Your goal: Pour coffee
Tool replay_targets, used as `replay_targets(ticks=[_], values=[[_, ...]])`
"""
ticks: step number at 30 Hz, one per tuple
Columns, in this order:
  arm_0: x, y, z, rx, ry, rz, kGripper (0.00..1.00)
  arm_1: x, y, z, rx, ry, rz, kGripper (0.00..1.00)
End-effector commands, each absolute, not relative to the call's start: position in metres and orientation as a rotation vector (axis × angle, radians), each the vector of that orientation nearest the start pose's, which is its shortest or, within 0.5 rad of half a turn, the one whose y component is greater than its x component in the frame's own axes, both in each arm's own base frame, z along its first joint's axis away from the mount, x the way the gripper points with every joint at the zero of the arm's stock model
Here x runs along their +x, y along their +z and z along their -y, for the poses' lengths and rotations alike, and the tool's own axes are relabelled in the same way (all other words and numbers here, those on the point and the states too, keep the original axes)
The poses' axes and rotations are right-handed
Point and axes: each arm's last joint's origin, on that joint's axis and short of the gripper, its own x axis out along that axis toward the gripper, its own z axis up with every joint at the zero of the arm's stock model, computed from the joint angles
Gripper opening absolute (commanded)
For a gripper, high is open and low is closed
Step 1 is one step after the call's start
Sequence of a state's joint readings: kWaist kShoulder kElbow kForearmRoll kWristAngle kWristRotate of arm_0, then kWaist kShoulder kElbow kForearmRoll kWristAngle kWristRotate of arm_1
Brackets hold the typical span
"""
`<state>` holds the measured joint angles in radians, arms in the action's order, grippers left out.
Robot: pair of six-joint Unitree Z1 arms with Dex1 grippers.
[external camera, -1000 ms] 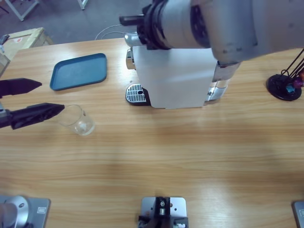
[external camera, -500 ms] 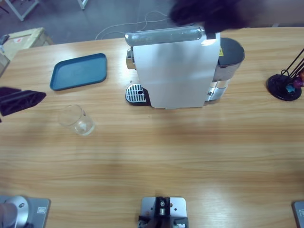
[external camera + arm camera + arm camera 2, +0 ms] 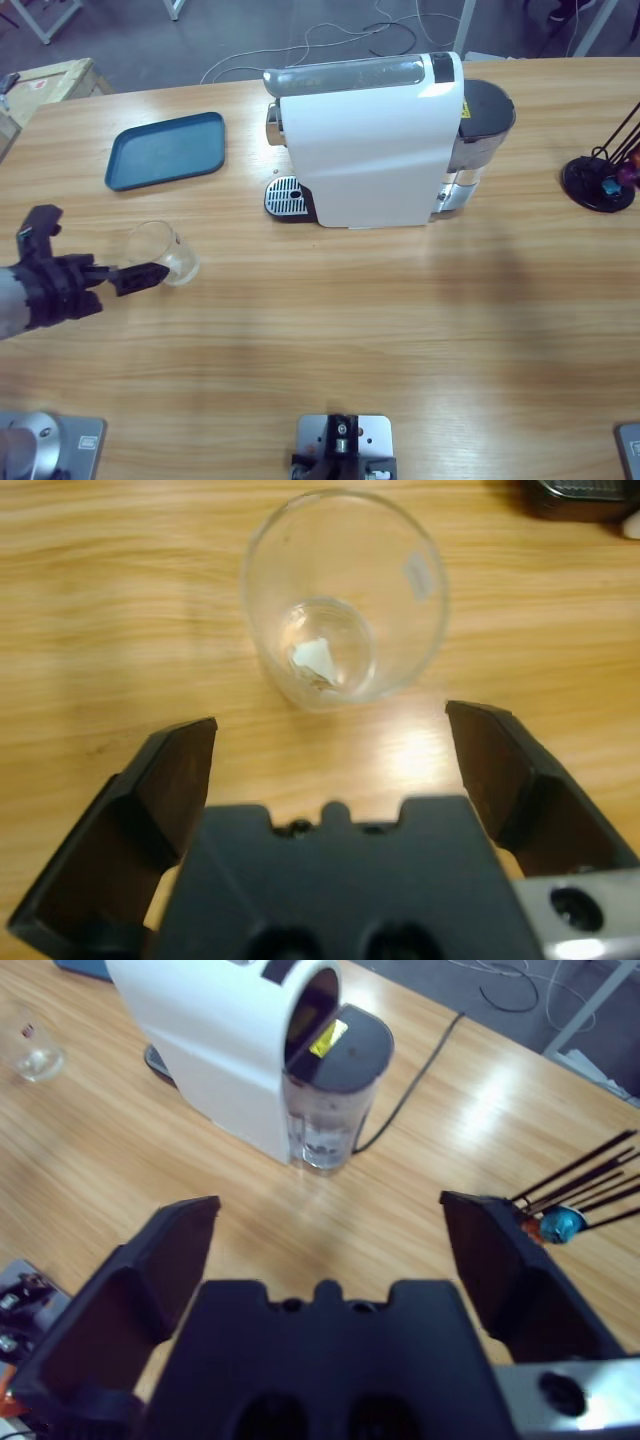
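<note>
A clear drinking glass (image 3: 160,252) stands on the wooden table, left of the white coffee machine (image 3: 370,140). In the left wrist view the glass (image 3: 345,600) looks empty; no coffee shows in any view. My left gripper (image 3: 112,265) sits low at the glass's left, open, and the glass stands just beyond its jaws (image 3: 330,730), untouched. My right gripper (image 3: 330,1205) is open and holds nothing, high over the table to the right of the machine (image 3: 225,1040). The right arm is out of the high view.
A blue tray (image 3: 165,150) lies at the back left. The machine's drip grate (image 3: 285,195) faces the glass, its water tank (image 3: 325,1110) and cable at the rear. A black capsule stand (image 3: 600,182) is at the far right.
The large arm that crossed the top of the high view has gone out of it. My left gripper pulled back, then returned lower and turned, its jaws now beside the glass.
</note>
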<state>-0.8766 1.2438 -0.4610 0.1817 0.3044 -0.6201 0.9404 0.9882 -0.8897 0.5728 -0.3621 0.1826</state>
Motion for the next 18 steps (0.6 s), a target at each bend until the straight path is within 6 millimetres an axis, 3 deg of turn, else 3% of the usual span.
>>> replay_targets(ticks=[1, 6, 8, 9, 12, 14, 16, 17, 18], values=[[0.125, 0.201, 0.124, 0.097, -0.197, -0.900, 0.990, 0.079, 0.347, -0.076, -0.268, 0.463, -0.626, 1.000], [0.135, 0.188, 0.133, 0.154, -0.163, -0.887, 0.927, 0.080, 0.342, -0.076, -0.274, 0.457, -0.644, 1.000], [0.136, 0.186, 0.132, 0.165, -0.150, -0.882, 0.635, 0.079, 0.338, -0.076, -0.273, 0.452, -0.656, 1.000], [0.137, 0.185, 0.133, 0.174, -0.149, -0.876, 0.556, 0.078, 0.336, -0.075, -0.270, 0.450, -0.660, 1.000], [0.138, 0.180, 0.136, 0.220, -0.176, -0.869, 0.549, 0.078, 0.334, -0.074, -0.269, 0.446, -0.667, 1.000], [0.135, 0.179, 0.138, 0.236, -0.213, -0.850, 0.364, 0.078, 0.333, -0.074, -0.268, 0.446, -0.668, 1.000], [0.129, 0.182, 0.137, 0.261, -0.286, -0.823, 0.272, 0.077, 0.334, -0.073, -0.264, 0.446, -0.662, 1.000], [0.128, 0.185, 0.137, 0.282, -0.328, -0.813, 0.062, 0.076, 0.336, -0.071, -0.258, 0.445, -0.652, 1.000], [0.126, 0.193, 0.139, 0.311, -0.409, -0.781, 0.000, 0.074, 0.339, -0.069, -0.249, 0.444, -0.637, 1.000]])
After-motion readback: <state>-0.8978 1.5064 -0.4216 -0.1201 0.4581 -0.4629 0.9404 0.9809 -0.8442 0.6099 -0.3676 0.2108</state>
